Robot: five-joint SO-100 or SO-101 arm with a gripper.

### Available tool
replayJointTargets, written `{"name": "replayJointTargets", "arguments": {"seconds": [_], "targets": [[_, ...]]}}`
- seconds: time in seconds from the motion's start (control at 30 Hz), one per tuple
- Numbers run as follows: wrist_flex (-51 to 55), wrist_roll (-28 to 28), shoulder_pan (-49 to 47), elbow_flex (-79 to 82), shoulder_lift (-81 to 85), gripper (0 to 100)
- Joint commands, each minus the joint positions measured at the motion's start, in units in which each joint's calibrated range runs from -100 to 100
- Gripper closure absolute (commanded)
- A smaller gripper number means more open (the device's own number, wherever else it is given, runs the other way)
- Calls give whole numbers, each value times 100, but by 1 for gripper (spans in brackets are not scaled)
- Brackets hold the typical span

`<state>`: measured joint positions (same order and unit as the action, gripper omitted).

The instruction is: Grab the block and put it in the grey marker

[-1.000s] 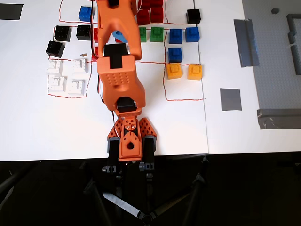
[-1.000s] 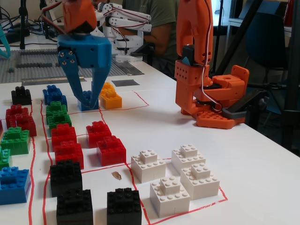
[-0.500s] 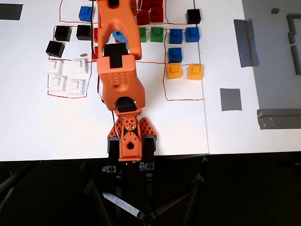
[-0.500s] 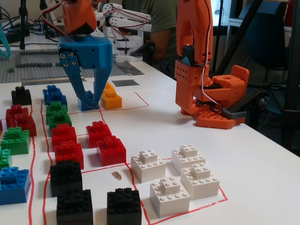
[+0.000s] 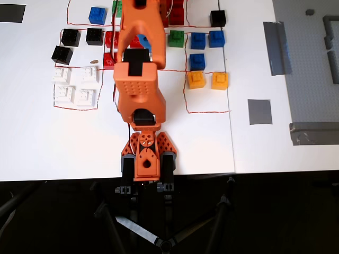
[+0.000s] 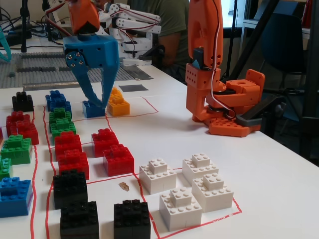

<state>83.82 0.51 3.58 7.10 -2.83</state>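
Two yellow-orange blocks sit side by side inside a red-lined box, right of the arm in the overhead view. In the fixed view they show as one yellow pile. The grey marker is a flat square patch further right, with nothing on it; it also shows in the fixed view. My blue gripper hangs closed and empty above the table, its tips in front of a blue cube and just left of the yellow blocks. In the overhead view the arm hides most of the gripper.
Red, green, blue, black and white blocks stand around the arm. Long grey tape strips and a grey baseplate lie right. A darker grey rectangle lies top left.
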Motion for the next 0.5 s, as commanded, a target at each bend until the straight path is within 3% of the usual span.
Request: {"name": "replayJointTargets", "arguments": {"seconds": [0.0, 0.47], "targets": [[157, 215, 457, -388, 905, 100], [745, 1162, 2820, -270, 1457, 100]]}}
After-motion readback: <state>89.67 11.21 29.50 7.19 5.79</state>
